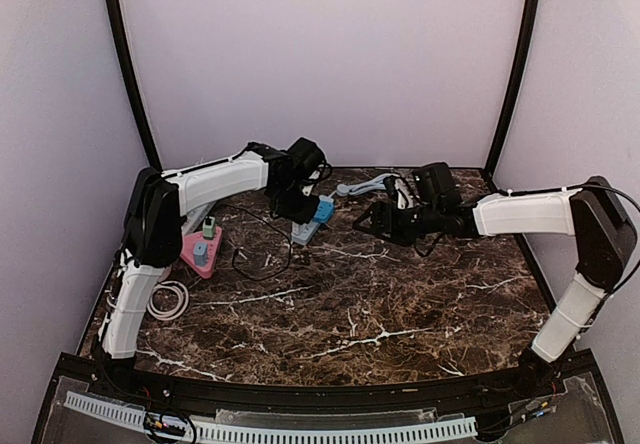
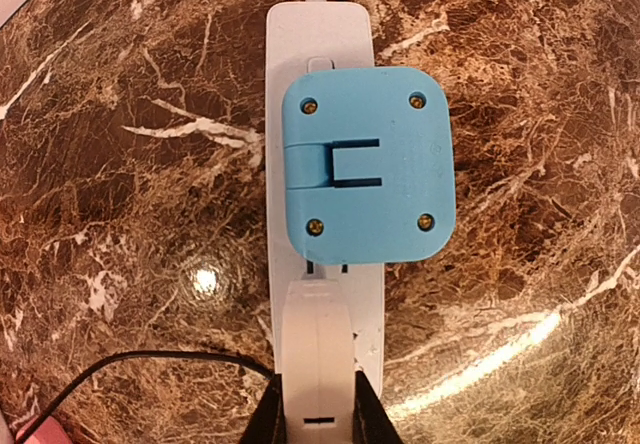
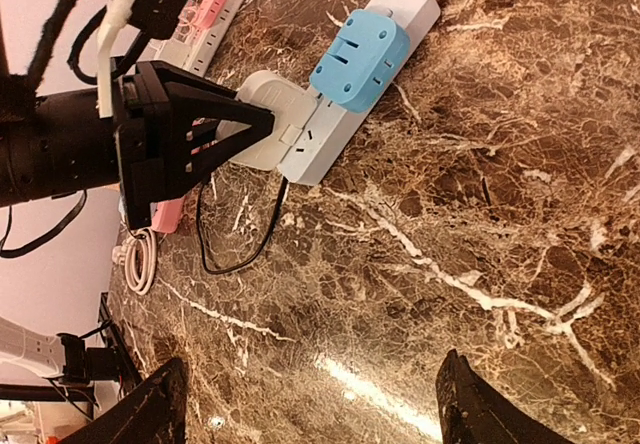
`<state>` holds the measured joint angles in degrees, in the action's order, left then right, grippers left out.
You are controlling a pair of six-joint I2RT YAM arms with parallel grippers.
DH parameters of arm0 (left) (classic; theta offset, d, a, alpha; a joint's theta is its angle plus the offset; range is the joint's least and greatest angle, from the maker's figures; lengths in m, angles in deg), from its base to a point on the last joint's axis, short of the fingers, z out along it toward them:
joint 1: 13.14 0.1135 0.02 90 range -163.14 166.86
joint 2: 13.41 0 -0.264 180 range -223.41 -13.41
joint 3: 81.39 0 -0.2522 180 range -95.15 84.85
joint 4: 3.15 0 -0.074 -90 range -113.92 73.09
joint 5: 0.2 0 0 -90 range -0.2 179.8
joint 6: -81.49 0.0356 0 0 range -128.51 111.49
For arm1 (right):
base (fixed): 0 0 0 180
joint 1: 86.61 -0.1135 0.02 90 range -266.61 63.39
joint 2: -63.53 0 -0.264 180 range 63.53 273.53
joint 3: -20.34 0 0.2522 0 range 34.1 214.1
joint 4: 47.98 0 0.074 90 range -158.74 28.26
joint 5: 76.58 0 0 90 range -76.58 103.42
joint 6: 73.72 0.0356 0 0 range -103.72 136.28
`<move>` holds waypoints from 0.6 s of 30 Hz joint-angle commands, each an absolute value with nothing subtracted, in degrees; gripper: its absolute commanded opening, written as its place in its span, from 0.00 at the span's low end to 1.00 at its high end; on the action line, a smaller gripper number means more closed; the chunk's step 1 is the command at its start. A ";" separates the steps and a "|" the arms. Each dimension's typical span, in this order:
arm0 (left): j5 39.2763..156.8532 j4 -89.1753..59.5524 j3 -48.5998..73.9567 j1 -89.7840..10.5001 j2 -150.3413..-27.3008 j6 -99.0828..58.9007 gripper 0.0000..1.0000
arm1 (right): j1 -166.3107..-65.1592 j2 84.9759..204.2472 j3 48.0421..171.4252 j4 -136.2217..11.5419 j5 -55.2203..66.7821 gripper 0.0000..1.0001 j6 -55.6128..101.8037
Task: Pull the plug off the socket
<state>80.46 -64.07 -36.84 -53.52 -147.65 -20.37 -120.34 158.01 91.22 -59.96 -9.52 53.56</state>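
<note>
left gripper (image 3: 250, 124) is clamped on the white rounded plug (image 3: 290, 104) at the near end of the long white power strip (image 3: 415, 4), just left of centre on the brown marble table (image 1: 350, 304). plug looks still seated, so the actual pull is left. right gripper (image 1: 368, 219) hangs spread apart nearby

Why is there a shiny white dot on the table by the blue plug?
Left wrist view: it's light glare on the polished table, beside the blue plug; right wrist view: a glare streak low down; top view: dimmer, no strong glare.
</note>
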 commanded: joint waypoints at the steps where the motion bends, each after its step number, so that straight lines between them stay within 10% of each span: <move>1: 85.95 -66.98 -32.34 -55.79 -141.34 -24.32 0.00 | -120.00 160.29 92.41 -55.53 -12.92 0.82 56.38; 18: 89.38 -60.82 -10.70 -62.07 -126.15 -35.33 0.00 | -120.08 163.92 89.39 -50.32 -17.97 0.78 60.12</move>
